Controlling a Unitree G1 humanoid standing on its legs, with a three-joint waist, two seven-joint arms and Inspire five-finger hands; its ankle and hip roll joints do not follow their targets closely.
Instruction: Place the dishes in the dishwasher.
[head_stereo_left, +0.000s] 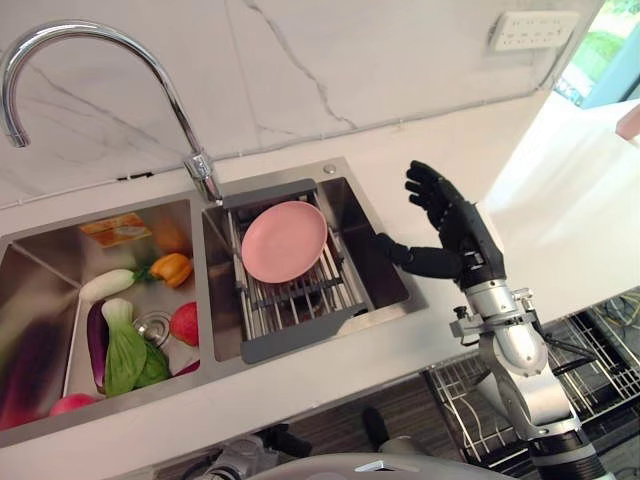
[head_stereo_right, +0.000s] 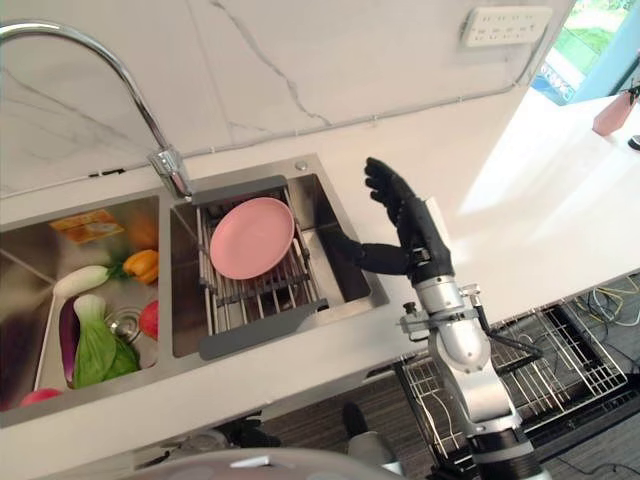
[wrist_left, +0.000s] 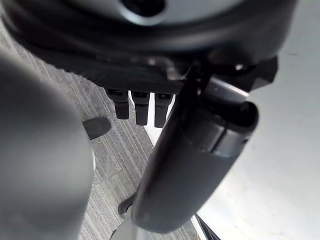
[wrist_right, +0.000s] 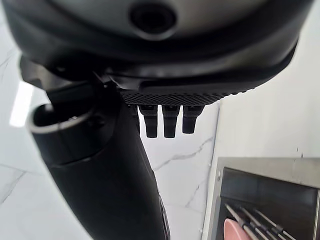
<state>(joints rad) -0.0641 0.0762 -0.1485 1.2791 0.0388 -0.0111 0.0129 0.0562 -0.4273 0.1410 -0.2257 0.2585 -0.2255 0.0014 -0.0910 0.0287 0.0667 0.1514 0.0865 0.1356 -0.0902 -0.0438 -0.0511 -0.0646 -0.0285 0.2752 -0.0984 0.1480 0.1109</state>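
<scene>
- Nothing has gone into the dishwasher yet, as far as I can judge: the one wire dishwasher rack (head_stereo_left: 590, 350) sits pulled out below and behind the right hand (head_stereo_left: 455, 225), and the part I can see of it holds no dishes.
- One double stainless steel sink (head_stereo_left: 385, 255) lies just to the left of that hand, whose thumb reaches over its near rim.
- One dark-framed metal drying rack (head_stereo_left: 300, 295) spans the basin closest to the hand.
- One round pink plate (head_stereo_left: 284, 241), the only dish I count, lies on that rack, a little way from the fingertips and untouched.
- The right hand hangs spread wide, fingers straight, holding nothing.
- The left hand (wrist_left: 141, 105) hangs low over the floor, fingers seemingly straight and empty, though little of them shows.
- Vegetables fill the farther basin: roughly seven pieces.
</scene>
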